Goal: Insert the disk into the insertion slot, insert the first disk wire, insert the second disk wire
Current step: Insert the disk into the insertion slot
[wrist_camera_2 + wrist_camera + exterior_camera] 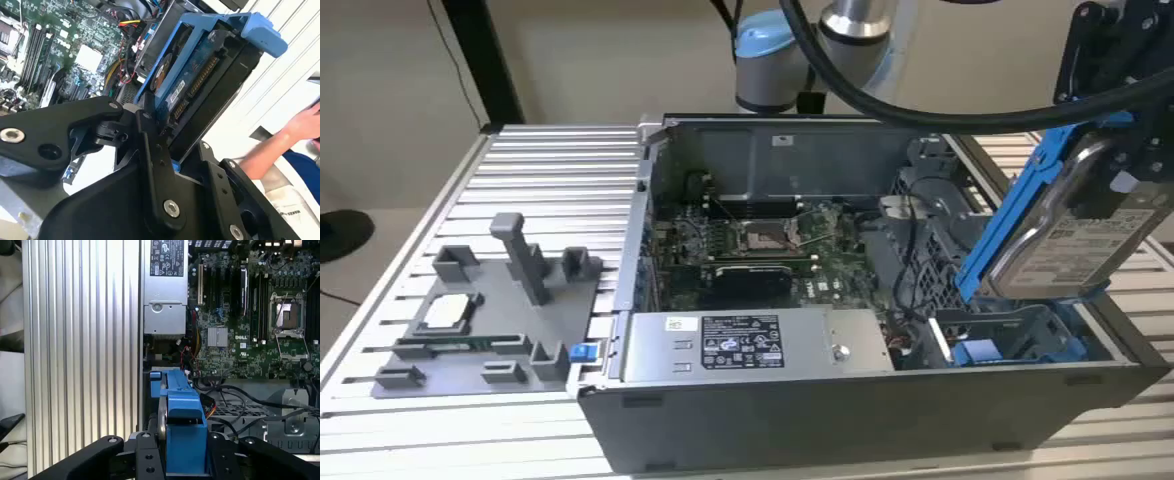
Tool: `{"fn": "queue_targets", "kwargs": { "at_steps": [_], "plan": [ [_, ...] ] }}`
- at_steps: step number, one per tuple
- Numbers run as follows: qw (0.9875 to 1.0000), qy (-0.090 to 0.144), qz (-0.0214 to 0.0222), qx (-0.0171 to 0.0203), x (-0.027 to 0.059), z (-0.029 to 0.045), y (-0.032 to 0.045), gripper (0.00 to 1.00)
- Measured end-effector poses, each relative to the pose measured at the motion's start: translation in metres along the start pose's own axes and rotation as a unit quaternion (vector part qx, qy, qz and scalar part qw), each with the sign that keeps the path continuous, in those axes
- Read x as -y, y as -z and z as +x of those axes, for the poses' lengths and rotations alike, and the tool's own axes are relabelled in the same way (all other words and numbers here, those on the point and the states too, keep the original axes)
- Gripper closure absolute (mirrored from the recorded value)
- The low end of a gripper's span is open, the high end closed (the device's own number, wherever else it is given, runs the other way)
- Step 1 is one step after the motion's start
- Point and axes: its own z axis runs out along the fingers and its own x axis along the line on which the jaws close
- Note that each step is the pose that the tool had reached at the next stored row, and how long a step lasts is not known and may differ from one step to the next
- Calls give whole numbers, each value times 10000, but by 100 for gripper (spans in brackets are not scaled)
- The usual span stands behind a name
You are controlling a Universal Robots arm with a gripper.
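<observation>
Clenching the disk (1062, 240) by its bright blue carrier, with the tool (1118, 185) closed on the two long sides. Seen in the first wrist view as black fingers (145, 460) pressed against either flank of the blue frame. Hanging clear of the case, steeply tilted, white label showing in the exterior view. Lower end just above the insertion slot (994, 350), not seated in it. Grey metal with blue rails there, open, in the near corner of the computer case (854, 420) at the exterior view's right. Just beside it, toward the exterior view's left, a grey power supply box (740, 345). Behind that, the green motherboard (720, 262) with its square processor socket (761, 237). All resting on a ribbed metal desk (547, 170), alongside a grey fixture tray (494, 310) at the exterior view's left. In the second wrist view, a person's forearm (272, 147) beyond the case.
</observation>
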Motion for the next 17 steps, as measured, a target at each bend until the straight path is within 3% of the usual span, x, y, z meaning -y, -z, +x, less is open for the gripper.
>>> {"fn": "queue_targets", "kwargs": {
  "at_steps": [10,17],
  "plan": [
    [10000,0,7,-1,1,2,-15,100],
    [10000,0,26,4,4,32,-81,100]
  ]
}}
